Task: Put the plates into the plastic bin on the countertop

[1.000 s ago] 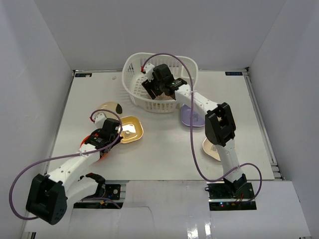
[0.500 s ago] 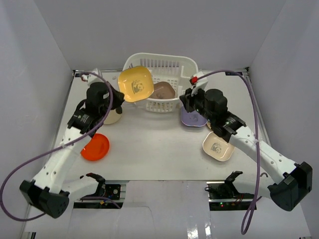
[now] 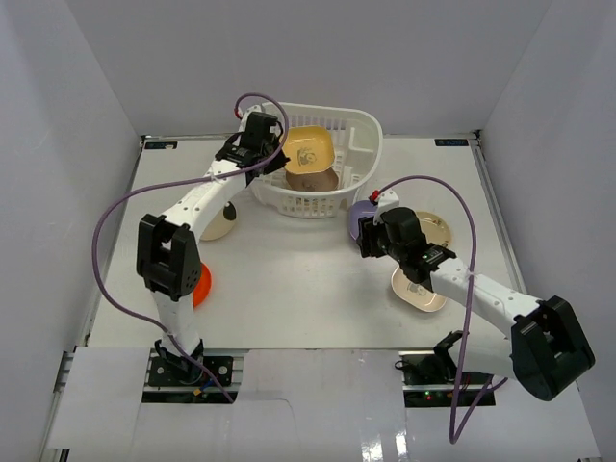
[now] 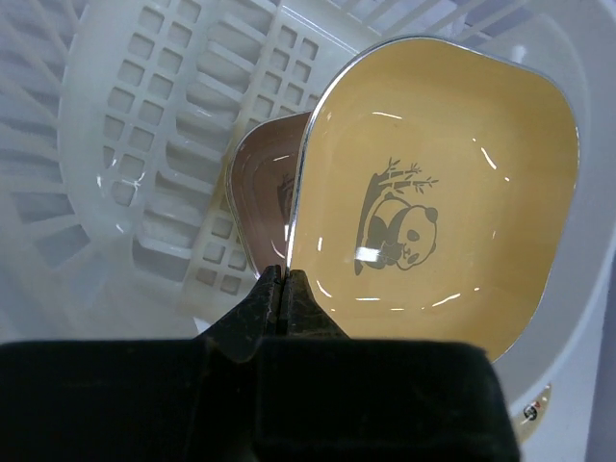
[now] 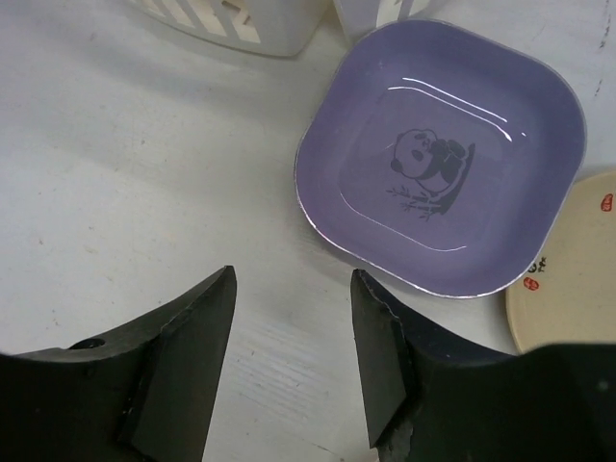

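Yellow plate (image 4: 433, 192) first: printed with a panda, it is hanging tilted inside the plastic bin (image 3: 362, 125), its rim pinched tight between the closed fingers of the left gripper (image 4: 282, 286). A mauve-brown plate (image 4: 262, 183) is already lying in the bin just below it, so I am judging one dish delivered and a second about to be let go. Five more are waiting on the countertop (image 3: 289, 279): a lavender plate (image 5: 443, 164) just outside the bin's near right corner, a round cream plate (image 5: 570, 265) right beside it, a tan square plate (image 3: 409, 287) nearer the right arm's base, a pale plate (image 3: 218, 225) half hidden beside the left arm, and an orange-red plate (image 3: 200, 286) peeking out behind that arm's elbow. The right gripper (image 5: 292, 279) is hovering over bare countertop just short of the lavender plate, jaws spread apart and holding nothing. Room is looking tight in two places. The yellow plate is sitting close to the bin's lattice wall and the mauve-brown plate, so a low release is seeming safer than a drop. The lavender plate's far edge is lying near the bin's foot, leaving its near rim as the open side for a grasp.
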### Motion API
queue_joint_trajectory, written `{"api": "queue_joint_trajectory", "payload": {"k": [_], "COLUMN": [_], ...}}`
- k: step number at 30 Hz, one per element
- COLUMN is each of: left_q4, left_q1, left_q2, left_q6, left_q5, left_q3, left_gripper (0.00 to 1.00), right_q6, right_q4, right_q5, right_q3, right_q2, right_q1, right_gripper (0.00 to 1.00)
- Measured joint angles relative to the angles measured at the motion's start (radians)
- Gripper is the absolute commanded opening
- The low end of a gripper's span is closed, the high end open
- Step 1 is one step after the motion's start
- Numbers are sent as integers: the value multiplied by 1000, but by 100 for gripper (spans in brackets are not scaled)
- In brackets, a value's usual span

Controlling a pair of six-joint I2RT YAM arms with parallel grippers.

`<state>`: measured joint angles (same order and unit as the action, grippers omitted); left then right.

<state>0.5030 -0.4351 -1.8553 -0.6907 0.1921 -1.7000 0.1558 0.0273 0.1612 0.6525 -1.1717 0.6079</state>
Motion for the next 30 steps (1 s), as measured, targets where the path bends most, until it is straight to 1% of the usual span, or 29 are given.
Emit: {"api": "queue_joint_trajectory", "payload": {"k": [4,5,6,7,9,10,13,14,16,17,19,20,21,25,26,28,29,30], "left_q4": [31,35,37,40,46,50,51,50,50,50,51,51,52,58,52,32,34,16], "left_q1": [-8,-11,-13,-15,-19,-21,-24,-25,-26,-26,-26,-26,-26,-26,-25,-21,-19,-13], "left_q2": [-126,-150,-168,-182,-197,-200,-201,-201,-201,-201,-198,-193,-187,-108,-69,65,150,234], "left_q6": [8,10,14,18,24,24,25,26,31,31,34,36,39,68,76,90,92,93], "left_q5": [2,2,2,2,2,3,2,2,0,-2,-10,-14,-18,-13,-1,34,51,67], "left_q3": [-106,-127,-141,-151,-154,-154,-154,-156,-157,-158,-158,-158,-158,-144,-121,-18,47,121], "left_gripper": [0,3,8,18,25,32,40,46,51,55,57,57,58,60,61,63,64,65], "right_q6": [-5,-7,-10,-15,-30,-37,-57,-62,-68,-71,-80,-82,-86,-89,-90,-93,-95,-101], "right_q4": [48,58,64,71,77,80,95,104,118,126,142,146,151,156,158,164,167,170], "right_q5": [-6,-8,-8,-8,-7,-7,-6,-7,-8,-8,-6,-6,-5,-1,1,1,1,1], "right_q3": [1,3,6,8,22,33,58,65,75,78,81,83,86,89,89,89,89,89], "right_q2": [-90,-118,-145,-174,-225,-250,-293,-305,-323,-331,-348,-358,-371,-400,-401,-401,-402,-402], "right_q1": [-10,-12,-13,-13,-13,-13,-13,-13,-13,-13,-13,-13,-13,-13,-13,-13,-13,-13], "right_gripper": [59,60,60,60,60,60,59,59,58,56,54,49,47,43,40,39,30,24]}}
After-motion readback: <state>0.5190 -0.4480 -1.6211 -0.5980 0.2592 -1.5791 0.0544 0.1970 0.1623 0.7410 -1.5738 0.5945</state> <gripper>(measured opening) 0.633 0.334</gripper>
